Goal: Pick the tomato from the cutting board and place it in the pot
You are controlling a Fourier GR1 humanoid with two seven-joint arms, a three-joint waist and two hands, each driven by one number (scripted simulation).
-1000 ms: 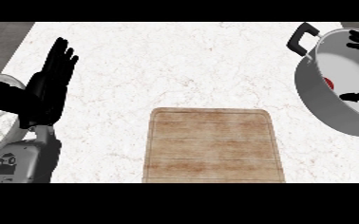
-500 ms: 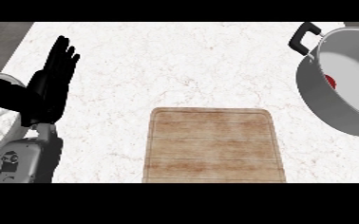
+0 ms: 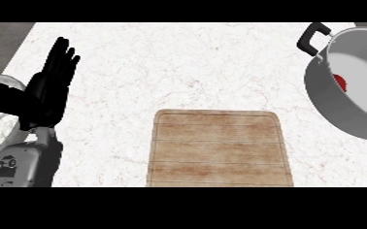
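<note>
A wooden cutting board [image 3: 219,148] lies at the bottom centre of the white marble counter with nothing on it. At the right edge stands a grey pot [image 3: 337,89] with a black handle [image 3: 312,38]. A sliver of the red tomato [image 3: 340,82] shows inside the pot, behind its rim. My left hand [image 3: 50,87] rests open at the left edge, fingers straight and pointing up, far from the board and the pot. My right hand does not show.
A dark strip [image 3: 14,36] borders the counter at the upper left. Bare marble [image 3: 193,63] stretches between the left hand, the board and the pot.
The right hand's fingers, seen over the pot a second ago, have gone out of view. The tomato stays in the pot. The left hand has not moved.
</note>
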